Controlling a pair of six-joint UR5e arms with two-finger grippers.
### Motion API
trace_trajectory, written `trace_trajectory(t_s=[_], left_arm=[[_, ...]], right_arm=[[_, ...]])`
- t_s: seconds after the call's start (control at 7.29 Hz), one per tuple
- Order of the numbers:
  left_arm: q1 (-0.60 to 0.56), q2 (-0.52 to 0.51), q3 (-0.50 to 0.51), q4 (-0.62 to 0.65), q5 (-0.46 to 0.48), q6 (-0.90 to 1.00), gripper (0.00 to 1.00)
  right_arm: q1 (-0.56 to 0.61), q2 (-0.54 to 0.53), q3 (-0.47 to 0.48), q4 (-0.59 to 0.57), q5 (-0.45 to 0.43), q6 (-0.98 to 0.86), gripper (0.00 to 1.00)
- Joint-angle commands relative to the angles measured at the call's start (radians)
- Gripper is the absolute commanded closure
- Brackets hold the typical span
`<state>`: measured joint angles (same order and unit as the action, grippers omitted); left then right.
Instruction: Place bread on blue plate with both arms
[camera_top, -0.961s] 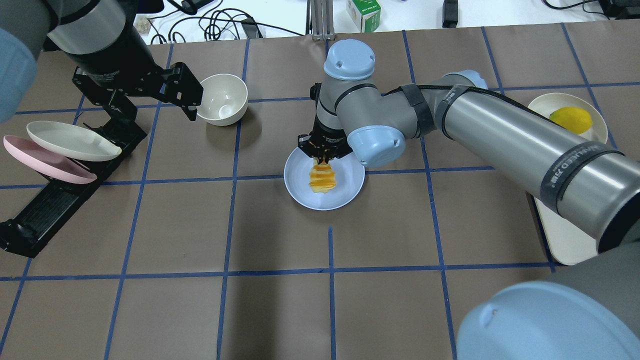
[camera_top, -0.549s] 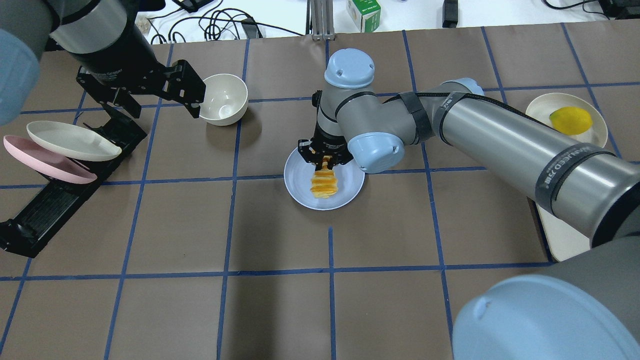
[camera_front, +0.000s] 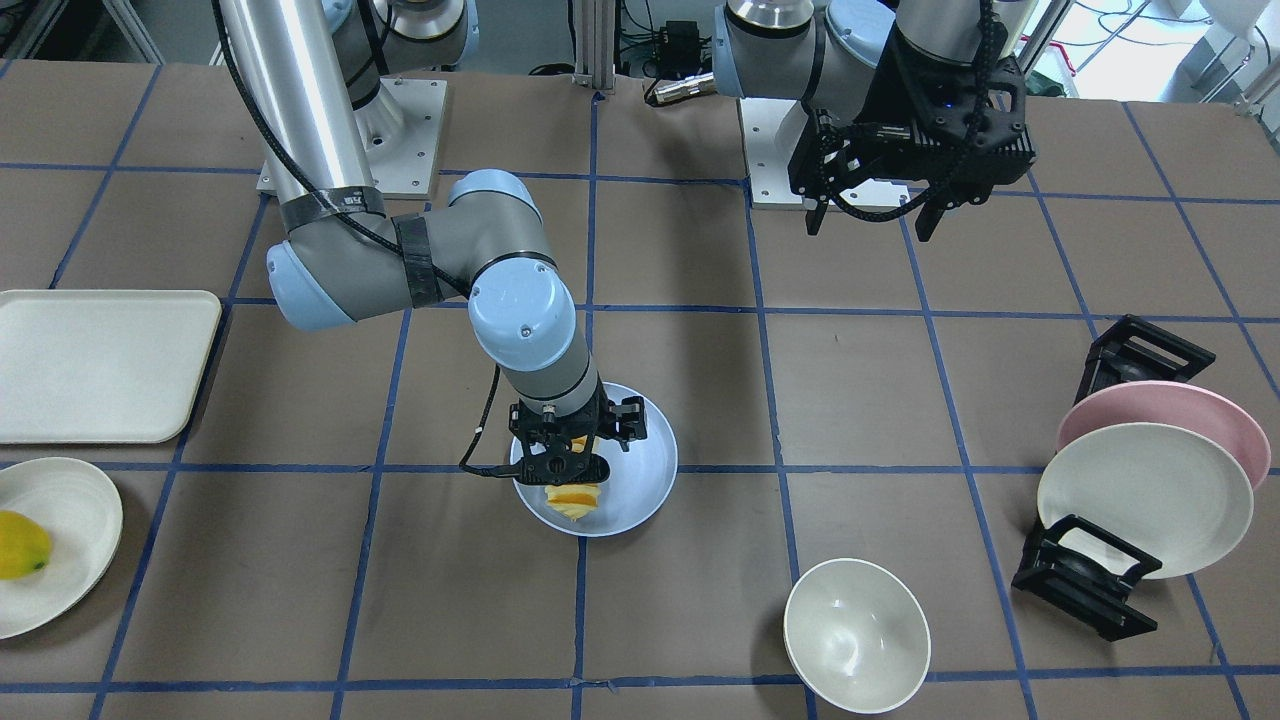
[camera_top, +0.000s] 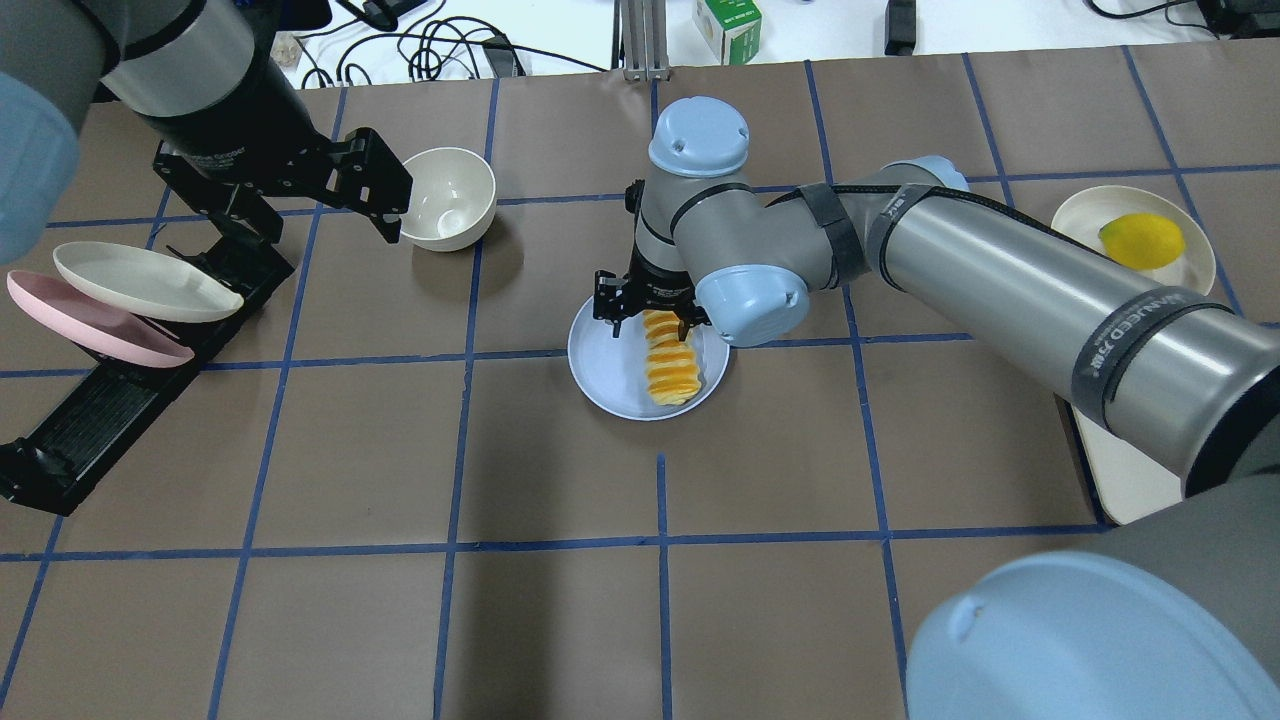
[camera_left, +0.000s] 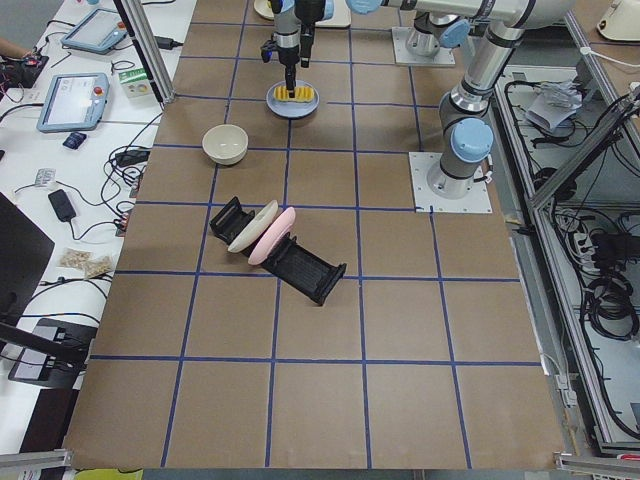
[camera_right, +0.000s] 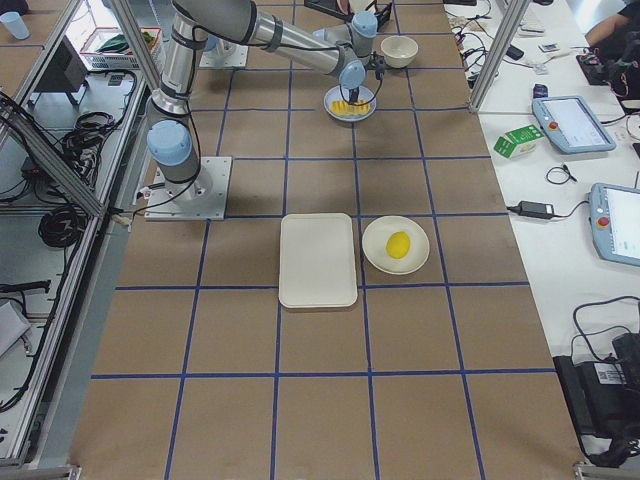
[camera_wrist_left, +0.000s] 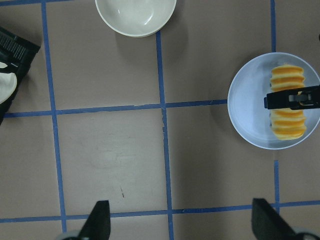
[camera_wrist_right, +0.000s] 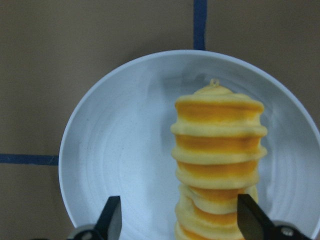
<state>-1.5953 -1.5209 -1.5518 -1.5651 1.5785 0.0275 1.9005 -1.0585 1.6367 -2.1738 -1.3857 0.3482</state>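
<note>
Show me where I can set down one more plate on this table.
Free: the wide bare stretch on the robot's side of the blue plate, running from the plate rack to the tray. Also the square between the white bowl and the blue plate. Crowded: the blue plate itself, holding the bread with the right gripper above it.

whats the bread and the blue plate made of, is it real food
The bread looks like a soft plastic or foam toy, not food: very even ridges and flat orange and cream bands. The blue plate is probably matte plastic or melamine: dull even colour, faint concentric rings, no glossy glare.
</note>
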Motion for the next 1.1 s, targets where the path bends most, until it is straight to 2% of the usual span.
trace_trajectory(t_s=[0.0,0.14,0.27,0.41,0.82,0.96], left_arm=[[0.000,-0.001,-0.001,0.000,0.000,0.002,0.00],[0.003,-0.004,-0.001,0.008,0.005,0.014,0.00],[0.006,-0.014,-0.002,0.011,-0.002,0.043,0.00],[0.011,-0.015,-0.002,0.011,0.000,0.073,0.00],[0.049,-0.008,-0.001,0.010,-0.006,0.095,0.00],[0.044,-0.013,-0.001,0.010,-0.006,0.097,0.00]], right_arm=[[-0.003,-0.026,-0.024,0.005,-0.025,-0.002,0.06],[-0.018,-0.069,-0.052,0.040,-0.098,-0.014,0.00],[-0.038,-0.101,-0.058,0.139,-0.110,-0.047,0.00],[-0.076,-0.139,-0.060,0.182,-0.110,-0.084,0.00],[-0.231,-0.317,-0.057,0.458,-0.119,-0.271,0.00],[-0.256,-0.372,-0.054,0.506,-0.140,-0.276,0.00]])
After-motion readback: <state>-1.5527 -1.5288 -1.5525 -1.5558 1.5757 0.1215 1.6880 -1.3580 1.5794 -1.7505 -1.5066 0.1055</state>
